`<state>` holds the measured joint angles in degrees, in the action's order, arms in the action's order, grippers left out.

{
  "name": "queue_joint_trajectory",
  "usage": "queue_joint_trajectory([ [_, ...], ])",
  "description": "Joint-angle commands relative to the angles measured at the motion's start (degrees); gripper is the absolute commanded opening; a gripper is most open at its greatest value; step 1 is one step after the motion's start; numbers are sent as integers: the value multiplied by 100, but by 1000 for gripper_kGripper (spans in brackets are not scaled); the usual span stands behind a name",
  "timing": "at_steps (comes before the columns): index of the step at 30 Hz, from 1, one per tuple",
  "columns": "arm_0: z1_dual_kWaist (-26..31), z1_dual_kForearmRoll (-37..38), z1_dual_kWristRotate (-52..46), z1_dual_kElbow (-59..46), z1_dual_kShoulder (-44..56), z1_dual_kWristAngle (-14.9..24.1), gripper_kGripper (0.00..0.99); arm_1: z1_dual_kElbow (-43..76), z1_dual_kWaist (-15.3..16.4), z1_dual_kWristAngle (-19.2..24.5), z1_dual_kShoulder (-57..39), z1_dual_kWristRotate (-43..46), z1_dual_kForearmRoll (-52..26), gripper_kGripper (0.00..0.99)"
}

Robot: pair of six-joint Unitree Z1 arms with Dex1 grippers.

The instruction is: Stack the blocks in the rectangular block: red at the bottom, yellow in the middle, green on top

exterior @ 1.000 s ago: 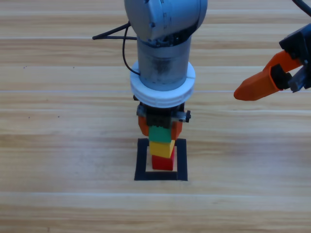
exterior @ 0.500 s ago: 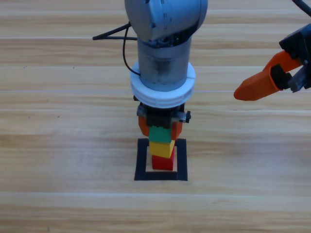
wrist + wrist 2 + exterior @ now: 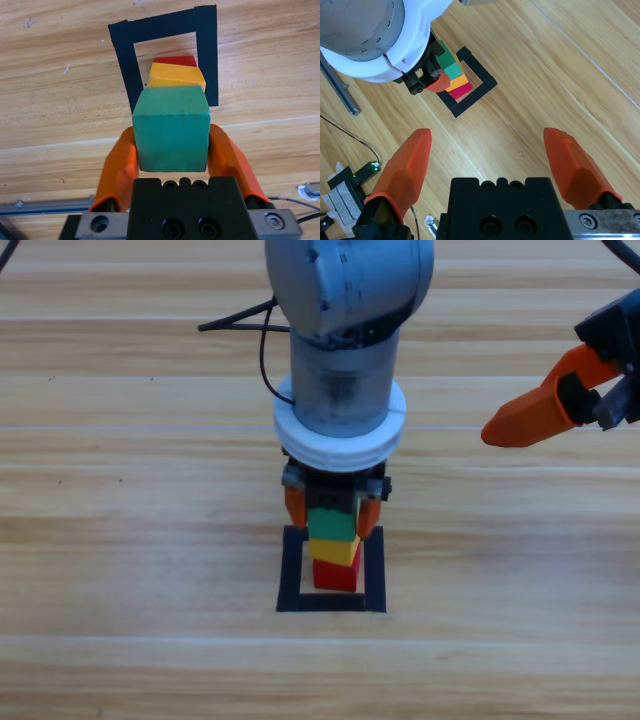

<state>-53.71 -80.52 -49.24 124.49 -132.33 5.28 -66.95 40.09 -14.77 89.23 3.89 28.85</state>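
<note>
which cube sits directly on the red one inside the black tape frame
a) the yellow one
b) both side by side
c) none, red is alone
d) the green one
a: the yellow cube rests on the red cube within the black tape frame, and the green cube tops it, with the left gripper around the green one.

Layout of the table. The three blocks stand stacked inside the rectangular block: red lowest, yellow on it, green uppermost. The left gripper sits over the stack, one jaw on either side of green. The right gripper lies well apart, at the right edge.
</note>
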Motion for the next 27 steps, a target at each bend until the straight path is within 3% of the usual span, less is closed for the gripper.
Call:
queue_joint_trajectory([
  [1, -280, 45, -156, -153, -126, 9, 990, 165, -115, -26, 112, 6, -90, 989],
  [10, -280, 27, -165, -311, 427, 351, 990, 165, -115, -26, 112, 6, -90, 989],
  [18, -262, -43, -42, -267, 2080, 861, 990, 165, -115, -43, 103, -2, -90, 989],
  [21, -254, -34, -33, -548, 2994, 1221, 990, 165, -115, -43, 103, -2, -90, 989],
  [24, -69, 36, 37, -1172, 3741, 1828, 990, 156, -115, -43, 103, -29, -90, 989],
  [27, 318, 353, 354, -1805, 3811, 2259, 990, 165, -124, -34, 112, -38, -99, 989],
])
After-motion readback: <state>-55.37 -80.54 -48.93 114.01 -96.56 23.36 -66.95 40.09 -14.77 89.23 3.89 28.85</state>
